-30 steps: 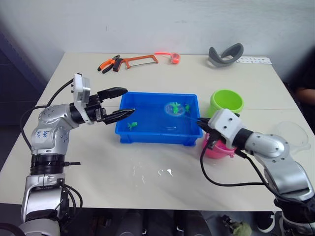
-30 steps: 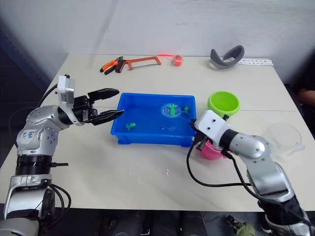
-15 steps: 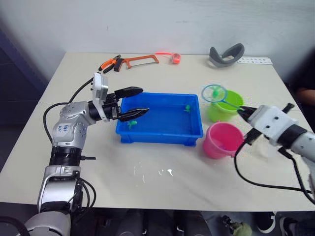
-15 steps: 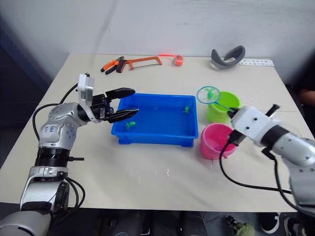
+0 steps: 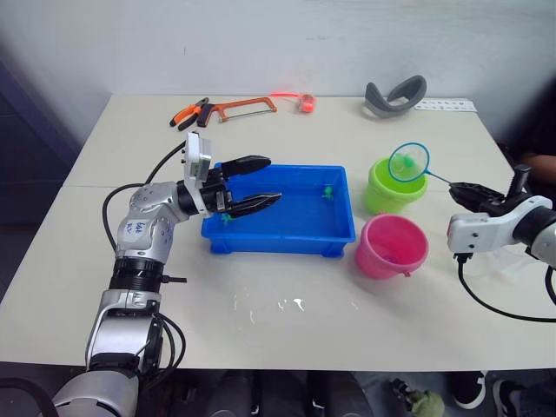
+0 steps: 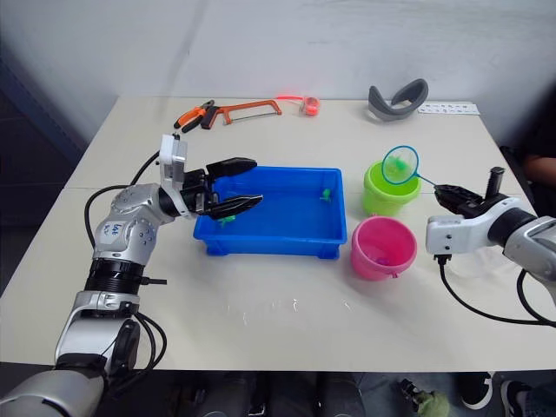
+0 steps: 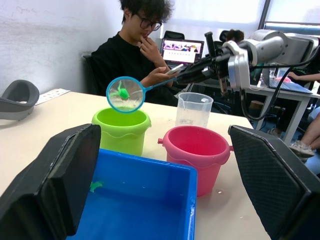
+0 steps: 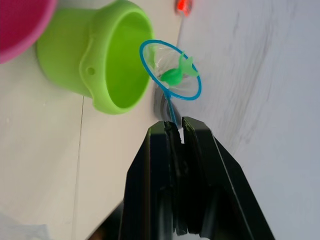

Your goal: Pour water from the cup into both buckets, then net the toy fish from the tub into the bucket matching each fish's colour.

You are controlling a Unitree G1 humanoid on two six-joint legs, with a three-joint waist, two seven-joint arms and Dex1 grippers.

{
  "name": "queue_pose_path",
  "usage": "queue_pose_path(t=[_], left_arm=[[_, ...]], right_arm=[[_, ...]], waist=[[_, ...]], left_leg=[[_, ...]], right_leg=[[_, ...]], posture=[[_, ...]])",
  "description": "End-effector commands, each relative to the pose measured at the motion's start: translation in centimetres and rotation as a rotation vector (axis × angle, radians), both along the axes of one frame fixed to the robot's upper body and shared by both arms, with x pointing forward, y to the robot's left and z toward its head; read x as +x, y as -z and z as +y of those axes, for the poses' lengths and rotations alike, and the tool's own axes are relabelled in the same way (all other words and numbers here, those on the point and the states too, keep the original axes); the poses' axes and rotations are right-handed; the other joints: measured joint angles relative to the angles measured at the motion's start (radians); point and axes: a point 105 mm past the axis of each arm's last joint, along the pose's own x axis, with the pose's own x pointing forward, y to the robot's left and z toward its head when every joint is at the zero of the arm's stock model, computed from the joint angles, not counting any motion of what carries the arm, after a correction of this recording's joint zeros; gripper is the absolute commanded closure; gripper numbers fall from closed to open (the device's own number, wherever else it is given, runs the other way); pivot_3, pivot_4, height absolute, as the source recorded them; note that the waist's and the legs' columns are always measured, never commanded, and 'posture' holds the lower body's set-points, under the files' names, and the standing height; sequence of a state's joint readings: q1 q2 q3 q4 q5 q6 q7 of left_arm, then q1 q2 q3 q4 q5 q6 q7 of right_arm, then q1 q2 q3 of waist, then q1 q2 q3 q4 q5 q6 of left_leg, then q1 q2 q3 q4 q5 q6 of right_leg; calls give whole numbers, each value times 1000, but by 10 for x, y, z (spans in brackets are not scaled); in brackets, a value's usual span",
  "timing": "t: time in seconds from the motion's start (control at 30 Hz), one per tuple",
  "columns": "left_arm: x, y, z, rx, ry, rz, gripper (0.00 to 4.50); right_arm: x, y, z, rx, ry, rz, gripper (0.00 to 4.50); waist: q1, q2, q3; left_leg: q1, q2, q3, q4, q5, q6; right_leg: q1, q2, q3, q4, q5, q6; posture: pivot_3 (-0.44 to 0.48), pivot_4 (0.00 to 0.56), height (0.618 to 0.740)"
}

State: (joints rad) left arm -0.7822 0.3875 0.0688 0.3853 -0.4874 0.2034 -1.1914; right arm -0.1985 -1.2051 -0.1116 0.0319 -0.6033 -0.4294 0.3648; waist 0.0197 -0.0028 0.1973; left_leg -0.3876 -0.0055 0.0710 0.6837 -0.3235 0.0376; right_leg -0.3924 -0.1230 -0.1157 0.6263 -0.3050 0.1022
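Right wrist view: the right gripper pinches the thin handle of the small blue-rimmed mesh net, a green toy fish inside, above the lime green plastic bucket near the table's right edge. Light, likely flimsy; the handle end seems the best hold. Left gripper gapes empty over the blue tub.

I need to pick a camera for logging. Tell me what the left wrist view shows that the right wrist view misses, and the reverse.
Left wrist view alone: the blue tub, a seated person and the open left hand.
Right wrist view alone: the right hand shut on the net's handle, seen close.
Both: the net holding a green fish, the clear cup, the green bucket and the pink bucket.
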Motion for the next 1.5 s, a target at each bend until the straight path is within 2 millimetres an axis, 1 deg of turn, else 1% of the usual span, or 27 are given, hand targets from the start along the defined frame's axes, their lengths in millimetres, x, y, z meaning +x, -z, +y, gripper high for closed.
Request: queue_pose_path(t=[0.03, 0.07, 0.13, 0.2, 0.37, 0.47, 0.67, 0.7, 0.83, 0.9, 1.0, 1.1, 1.17, 1.33, 1.4, 1.5], left_arm=[[-1, -11, -2, -17, 0, -47, 58], [-1, -11, -2, -20, 0, -46, 58], [-1, -10, -2, -21, 0, -45, 58], [0, -11, -3, -22, 2, -45, 58], [1, -12, -3, -26, 0, -50, 58], [2, -12, -3, -27, 0, -51, 58], [4, -12, -3, -30, -2, -49, 58], [4, -12, -3, -30, -2, -48, 58], [6, -11, -5, -34, 1, -43, 58], [6, -11, -6, -35, 3, -43, 58], [6, -12, -6, -36, 7, -44, 58], [7, -12, -5, -40, -1, -45, 58], [7, -11, -4, -41, -5, -44, 58], [8, -10, -3, -44, -12, -41, 58], [8, -9, -3, -45, -14, -41, 58], [8, -9, -2, -47, -16, -38, 58]], right_arm=[[6, -14, -12, -118, 17, -77, 4500], [8, -12, -16, -162, 21, -82, 4500], [9, -4, -23, -190, 34, -49, 4500], [10, -2, -27, -219, 40, -46, 4500], [12, -12, -21, -280, -5, -110, 4500], [11, -14, -17, -338, -48, -139, 4500], [12, -31, -11, -365, -106, -263, 4500], [13, -28, -12, -390, -114, -257, 4500], [16, -3, -23, -435, -89, -157, 4500], [16, 1, -22, -455, -113, -154, 4500], [17, -5, -23, -459, -107, -171, 4500], [18, -17, -24, -444, -93, -206, 4500], [17, -21, -24, -433, -92, -223, 4500], [14, -9, -23, -436, -102, -200, 4500], [13, -12, -22, -429, -103, -217, 4500], [13, -7, -23, -439, -107, -186, 4500]], waist=[[0, 0, 0], [1, 0, 0], [3, 0, 0], [3, 0, 0], [0, 0, 0], [0, 0, 0], [0, 0, 0], [0, 0, 0], [1, 0, 0], [2, 0, 0], [1, 1, 0], [-1, 1, 0], [-2, 1, 0], [-2, 1, 0], [0, 1, 0], [0, 1, 0]], left_leg=[[0, 0, 0, 0, 0, 0], [0, 0, 0, 0, 0, 0], [0, 0, 0, 0, 0, 0], [-1, 0, -1, 0, 0, 0], [-1, 0, 0, 0, 0, 0], [-1, 0, 0, 0, 0, -1], [-1, 0, 0, 0, 0, -1], [-1, 0, 0, 0, 0, -1], [-1, 1, 0, 0, 0, -1], [-1, 1, -1, 0, 0, -1], [-1, 1, 0, 0, 0, -1], [-1, 1, 0, 0, 1, -1], [-1, 2, 0, 0, 1, -2], [-1, 2, 0, 0, 1, -2], [-1, 2, 0, 0, 1, -2], [-1, 2, 0, 0, 1, -2]], right_leg=[[0, 0, 0, 0, 0, 0], [0, 0, 0, 0, 0, 0], [0, 0, 0, 0, 0, 0], [0, 0, 0, -1, 0, 0], [0, 1, 0, 0, 0, 0], [0, 1, 1, 0, 0, 0], [0, 2, 3, 0, 0, 0], [0, 2, 3, 0, 0, 0], [0, 3, 5, -1, 0, 0], [0, 3, 6, -1, 0, 0], [-1, 3, 6, -1, 0, 0], [-1, 4, 6, -1, 0, 0], [-1, 5, 6, -1, 0, 0], [-1, 5, 6, -1, 0, 0], [-1, 5, 6, -1, 0, 0], [-1, 5, 6, -1, 0, 0]], posture=[[0, 150, 740], [0, 150, 740], [0, 150, 740], [0, 150, 740], [0, 150, 740], [0, 150, 740], [0, 150, 740], [0, 150, 740], [0, 150, 740], [0, 150, 740], [0, 150, 740], [0, 150, 740], [0, 150, 740], [0, 150, 740], [0, 150, 740], [0, 150, 740]])
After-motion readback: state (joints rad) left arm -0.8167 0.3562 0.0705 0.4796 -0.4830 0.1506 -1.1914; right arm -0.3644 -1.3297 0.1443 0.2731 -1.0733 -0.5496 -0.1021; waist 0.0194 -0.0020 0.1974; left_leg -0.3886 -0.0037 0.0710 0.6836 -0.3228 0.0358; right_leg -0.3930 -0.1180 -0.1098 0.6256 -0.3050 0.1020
